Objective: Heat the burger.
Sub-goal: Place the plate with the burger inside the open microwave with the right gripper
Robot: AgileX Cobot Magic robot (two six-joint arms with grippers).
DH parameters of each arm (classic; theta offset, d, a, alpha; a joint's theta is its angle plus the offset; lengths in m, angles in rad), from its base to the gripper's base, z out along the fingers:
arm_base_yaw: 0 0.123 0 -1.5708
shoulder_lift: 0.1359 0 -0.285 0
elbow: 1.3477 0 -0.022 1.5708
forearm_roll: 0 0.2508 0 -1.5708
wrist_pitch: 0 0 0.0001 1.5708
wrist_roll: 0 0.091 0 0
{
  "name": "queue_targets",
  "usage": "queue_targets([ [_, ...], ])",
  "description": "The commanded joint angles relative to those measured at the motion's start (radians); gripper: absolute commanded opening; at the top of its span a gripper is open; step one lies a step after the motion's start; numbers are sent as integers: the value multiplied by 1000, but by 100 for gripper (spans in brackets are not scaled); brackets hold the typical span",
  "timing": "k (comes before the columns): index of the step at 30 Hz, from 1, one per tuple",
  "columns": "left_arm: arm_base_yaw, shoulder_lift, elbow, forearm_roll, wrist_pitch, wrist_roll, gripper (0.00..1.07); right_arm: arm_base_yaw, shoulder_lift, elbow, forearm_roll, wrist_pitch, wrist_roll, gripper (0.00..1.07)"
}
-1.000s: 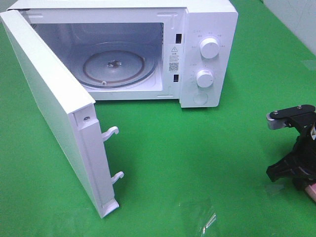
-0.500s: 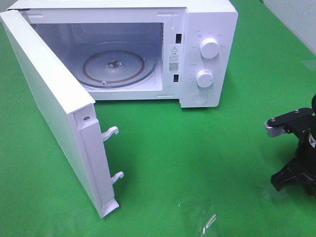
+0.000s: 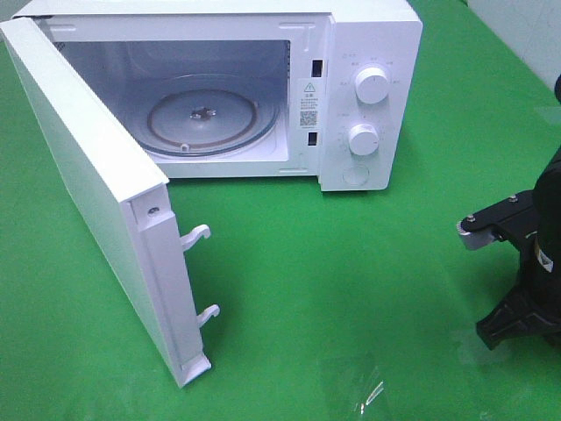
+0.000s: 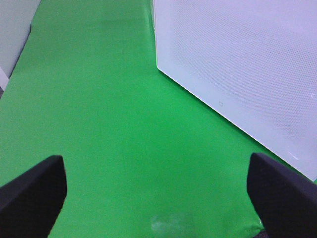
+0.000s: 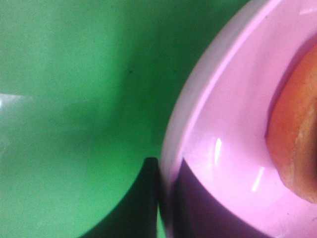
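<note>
While the right fingers [image 5: 141,208] are clenched on the rim of a pink plate [image 5: 223,89], one outside the rim and one inside it, the burger [image 5: 297,134] sits on that plate. Only a part of its golden-brown bun shows, at the edge of the right wrist view. Whether the plate rests on the green bench [image 3: 351,263] or hangs just above it cannot be told. In the high view the right arm [image 3: 526,263] stands at the bench's right edge, well apart from the microwave [image 3: 368,44]. The microwave stands at the back, its door [image 3: 79,158] swung wide to the left. A glass turntable [image 3: 202,114] lies inside, and two white knobs [image 3: 372,87] sit on the panel. The left fingers [image 4: 29,193] are released, spread wide above the bench near the door's outer face.
</note>
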Motion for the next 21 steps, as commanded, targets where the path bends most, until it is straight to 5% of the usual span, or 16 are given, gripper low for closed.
queue_targets([
  [1, -4, -17, 2, 1, -14, 0, 91, 19, -37, 3, -62, 70, 19, 0],
  [21, -4, -17, 2, 1, -14, 0, 91, 180, -213, 4, -79, 250, 18, 0],
])
